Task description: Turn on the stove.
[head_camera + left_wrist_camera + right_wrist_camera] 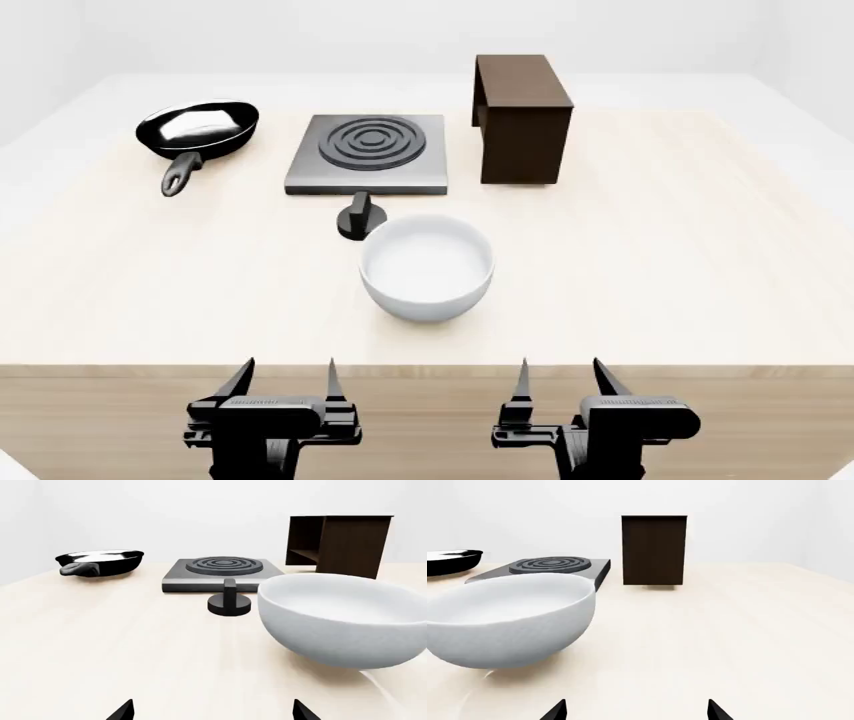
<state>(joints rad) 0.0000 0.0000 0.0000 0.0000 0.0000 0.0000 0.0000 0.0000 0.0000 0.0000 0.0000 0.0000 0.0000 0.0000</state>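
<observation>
The stove (367,153) is a flat grey square hotplate with dark coil rings, at the back middle of the table; it also shows in the left wrist view (222,571) and the right wrist view (550,567). Its small black knob (360,218) (229,600) stands just in front of it, its grip upright. My left gripper (284,378) (212,711) and right gripper (561,377) (636,710) hover at the table's near edge, both open and empty, far from the knob.
A white bowl (427,266) sits between the knob and my grippers. A black frying pan (198,130) lies at the back left. A dark brown wooden box (523,117) stands right of the stove. The light wooden table (667,260) ends just before my grippers.
</observation>
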